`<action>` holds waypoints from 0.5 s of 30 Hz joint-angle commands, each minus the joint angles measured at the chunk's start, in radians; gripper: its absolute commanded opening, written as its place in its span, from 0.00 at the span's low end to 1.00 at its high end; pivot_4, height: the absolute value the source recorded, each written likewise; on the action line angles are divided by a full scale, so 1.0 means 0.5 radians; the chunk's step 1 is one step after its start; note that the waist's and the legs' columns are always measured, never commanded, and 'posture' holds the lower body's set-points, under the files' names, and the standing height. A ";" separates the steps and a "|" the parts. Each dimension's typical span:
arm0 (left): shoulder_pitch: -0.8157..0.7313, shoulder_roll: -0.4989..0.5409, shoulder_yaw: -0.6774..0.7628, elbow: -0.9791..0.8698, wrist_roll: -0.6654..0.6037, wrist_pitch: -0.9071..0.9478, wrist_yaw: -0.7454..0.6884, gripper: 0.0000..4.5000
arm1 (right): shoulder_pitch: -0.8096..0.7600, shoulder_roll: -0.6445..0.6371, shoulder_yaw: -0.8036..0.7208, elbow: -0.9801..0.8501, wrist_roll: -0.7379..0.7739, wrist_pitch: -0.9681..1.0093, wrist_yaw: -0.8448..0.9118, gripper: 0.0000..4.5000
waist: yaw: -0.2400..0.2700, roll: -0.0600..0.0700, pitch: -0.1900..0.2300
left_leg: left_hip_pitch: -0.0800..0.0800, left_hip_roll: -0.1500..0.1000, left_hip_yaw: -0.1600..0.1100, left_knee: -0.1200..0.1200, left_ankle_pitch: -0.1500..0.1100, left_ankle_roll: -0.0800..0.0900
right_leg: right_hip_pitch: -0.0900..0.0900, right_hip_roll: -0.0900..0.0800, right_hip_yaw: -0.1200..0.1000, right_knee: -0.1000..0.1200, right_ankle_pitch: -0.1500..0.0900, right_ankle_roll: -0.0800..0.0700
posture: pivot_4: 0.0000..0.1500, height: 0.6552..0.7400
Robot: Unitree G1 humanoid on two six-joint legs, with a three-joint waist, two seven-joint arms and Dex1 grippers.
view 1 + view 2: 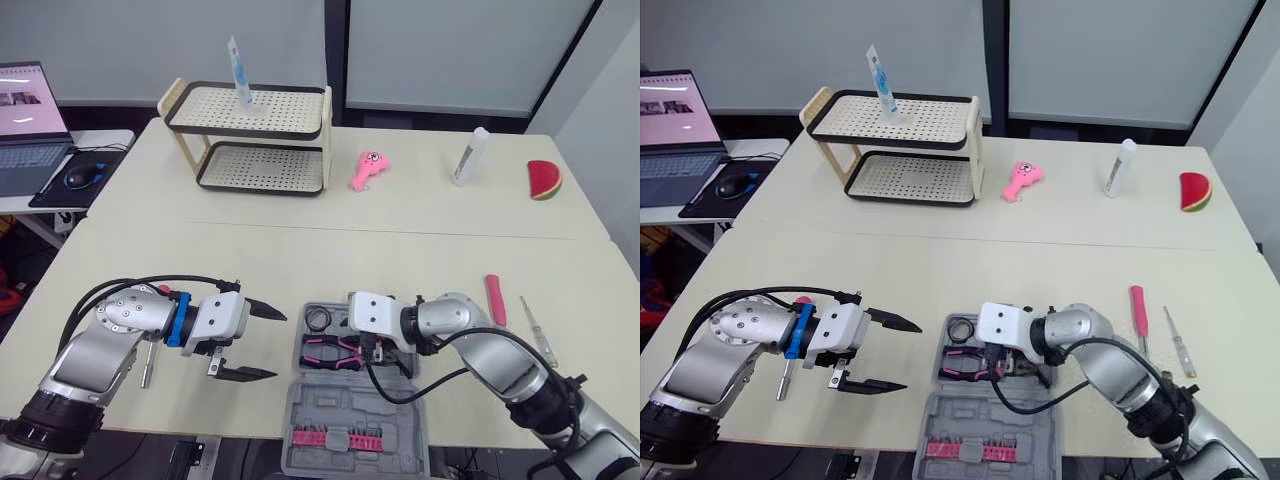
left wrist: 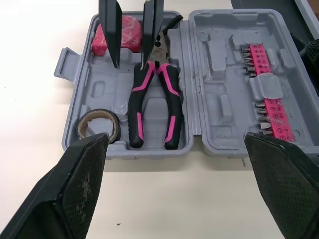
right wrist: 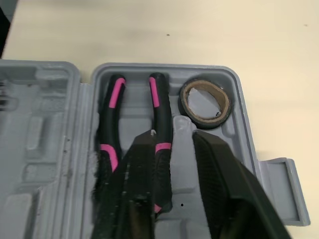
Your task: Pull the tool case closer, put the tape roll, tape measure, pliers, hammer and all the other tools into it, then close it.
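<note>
Closest to you, at the near edge of the table, the tool case lies open: the lid half with its pink row of bits faces you and the tray half sits just beyond it. Inside the tray you've got the tape roll in the far left corner, the pliers lying along the middle, and the tape measure tucked in the far right corner.

Your right gripper is above the tray, jaws narrow with nothing between them; one finger sits over a pliers handle. Your left gripper hovers just left of the case, jaws wide and empty.

Out on the right, two tools lie on the table, well apart from the case: a pink-handled screwdriver and, just right of it, a thin screwdriver. Under your left arm there's a metal-shafted tool, partly hidden, so you can't tell which one it is.
</note>
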 commanded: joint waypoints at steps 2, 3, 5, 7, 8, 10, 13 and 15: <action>0.026 -0.004 0.049 -0.023 -0.027 -0.035 0.015 1.00 | -0.022 0.032 0.047 0.103 -0.075 -0.092 -0.008 0.01 | 0.000 0.000 0.000 | 0.000 0.000 0.000 0.000 0.000 0.000 | 0.000 0.000 0.000 0.000 0.000 0.000 | 1.00 0.94; 0.028 -0.004 0.050 -0.019 -0.025 -0.037 0.016 1.00 | -0.017 0.035 0.057 0.127 -0.094 -0.114 -0.005 0.01 | 0.000 0.000 0.000 | 0.000 0.000 0.000 0.000 0.000 0.000 | 0.000 0.000 0.000 0.000 0.000 0.000 | 1.00 0.94; 0.032 -0.004 0.051 -0.013 -0.023 -0.043 0.018 1.00 | -0.008 0.039 0.082 0.167 -0.124 -0.143 -0.002 0.01 | 0.000 0.000 0.000 | 0.000 0.000 0.000 0.000 0.000 0.000 | 0.000 0.000 0.000 0.000 0.000 0.000 | 1.00 0.94; 0.046 -0.005 0.054 -0.006 -0.021 -0.056 0.022 1.00 | -0.006 0.044 0.122 0.231 -0.183 -0.161 -0.014 0.01 | 0.000 0.000 0.000 | 0.000 0.000 0.000 0.000 0.000 0.000 | 0.000 0.000 0.000 0.000 0.000 0.000 | 1.00 0.94; 0.052 -0.005 0.055 -0.004 -0.020 -0.061 0.024 1.00 | -0.003 0.045 0.136 0.257 -0.209 -0.176 -0.014 0.01 | -0.001 0.000 0.000 | 0.001 0.000 0.000 0.000 0.000 0.000 | 0.001 0.000 0.000 0.000 0.000 0.000 | 1.00 0.94; 0.065 -0.005 0.058 -0.003 -0.022 -0.064 0.030 1.00 | 0.008 0.042 0.158 0.293 -0.252 -0.199 -0.011 0.01 | -0.004 0.000 0.000 | 0.006 0.000 0.001 -0.002 0.000 0.000 | 0.003 0.000 0.002 0.000 0.000 0.000 | 1.00 0.94; 0.083 -0.002 0.066 0.004 -0.023 -0.073 0.038 1.00 | 0.033 0.031 0.189 0.323 -0.305 -0.233 0.002 0.01 | -0.007 0.000 0.000 | 0.012 0.000 0.002 -0.004 0.000 0.000 | 0.005 0.001 0.004 0.000 0.000 0.000 | 1.00 0.94; 0.099 -0.002 0.077 0.025 -0.022 -0.081 0.053 1.00 | 0.043 0.023 0.215 0.338 -0.343 -0.288 0.011 0.01 | -0.009 0.000 0.000 | 0.014 0.000 0.002 -0.004 0.000 0.000 | 0.006 0.002 0.004 0.001 0.000 0.000 | 1.00 0.94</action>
